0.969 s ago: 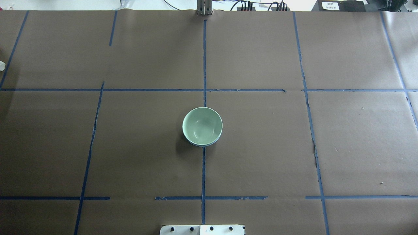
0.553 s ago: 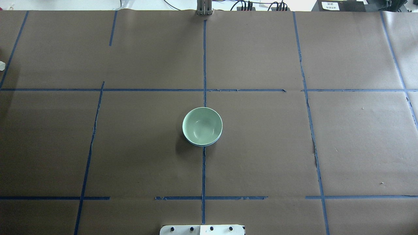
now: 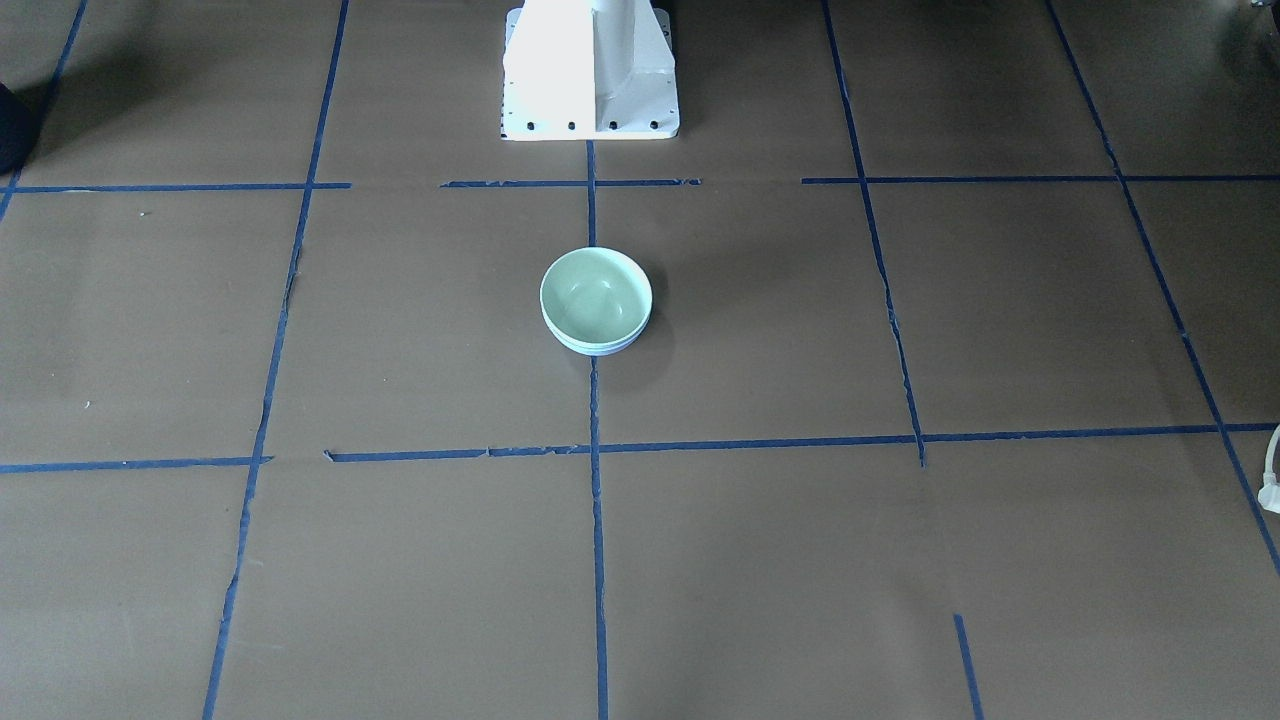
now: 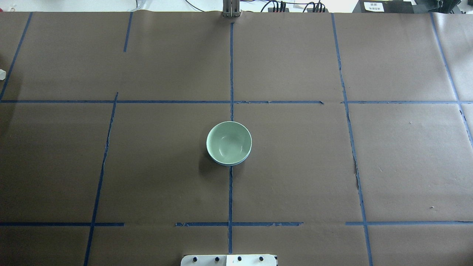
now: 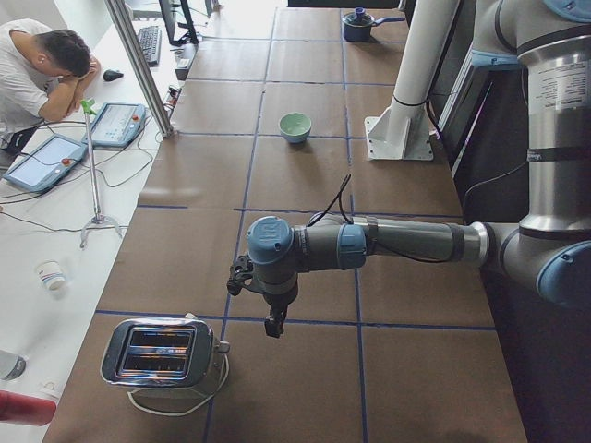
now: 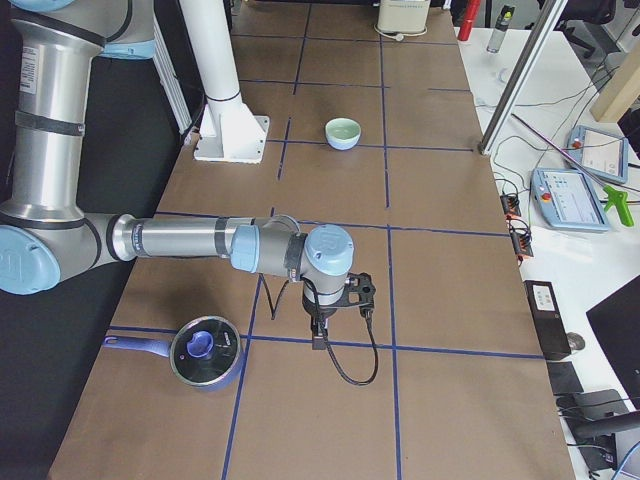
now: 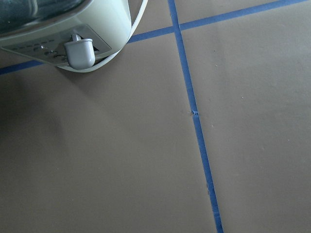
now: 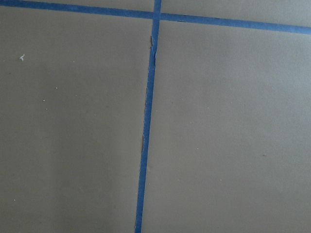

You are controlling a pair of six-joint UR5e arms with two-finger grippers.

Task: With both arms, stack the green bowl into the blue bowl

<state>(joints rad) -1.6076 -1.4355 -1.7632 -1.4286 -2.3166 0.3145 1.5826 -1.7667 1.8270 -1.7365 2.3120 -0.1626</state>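
The green bowl (image 4: pixel 228 142) sits nested inside the blue bowl (image 4: pixel 230 163) at the table's middle, on the centre tape line. Only a thin blue edge shows under it. The pair also shows in the front view, green bowl (image 3: pixel 595 290) over blue bowl (image 3: pixel 598 349). Both arms are far from the bowls. My left gripper (image 5: pixel 274 323) hangs over the table's left end near a toaster. My right gripper (image 6: pixel 318 338) hangs over the right end near a pot. Both show only in the side views, so I cannot tell whether they are open or shut.
A silver toaster (image 5: pixel 159 353) stands at the left end and shows in the left wrist view (image 7: pixel 63 29). A blue pot with a dark glass lid (image 6: pixel 205 350) stands at the right end. The white pedestal (image 3: pixel 590 70) stands behind the bowls. An operator sits beside the table.
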